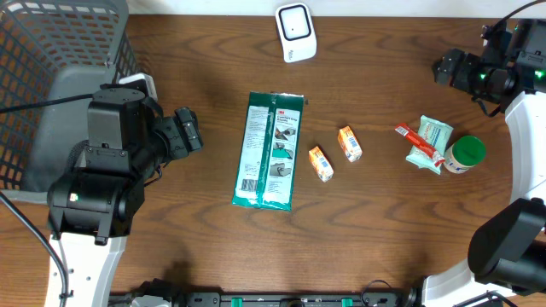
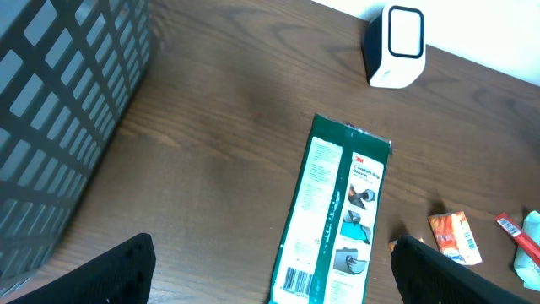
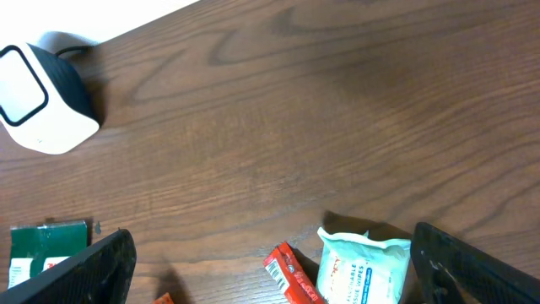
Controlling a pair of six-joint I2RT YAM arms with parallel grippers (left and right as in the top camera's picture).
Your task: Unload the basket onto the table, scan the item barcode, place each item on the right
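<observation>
Far edge of the wood table (image 1: 213, 60), near centre: one white barcode scanner (image 1: 296, 32), upright, dark window on its face.

Mid-table: one long green package (image 1: 269, 151) lying flat, long side running near to far. "3M" reads in red on its label. The line under it is too small to make out. A barcode (image 2: 295, 280) shows at the package's near left corner, face up.

Just right of the package: two small orange boxes, one nearer (image 1: 321, 163) and one farther right (image 1: 350, 143), apart from each other. Print unreadable.

Right side: one teal wipes pack (image 1: 432, 136) with one red stick packet (image 1: 416, 140) across it, and one white bottle with a green cap (image 1: 466, 153) touching the pack. Wipes lettering too blurred to read.

Far left: one grey mesh basket (image 1: 51, 43).

Left gripper (image 1: 189, 130) hangs left of the package, jaws spread wide, nothing between them. Right gripper (image 1: 448, 68) hangs at the far right, jaws fully apart, nothing held.
</observation>
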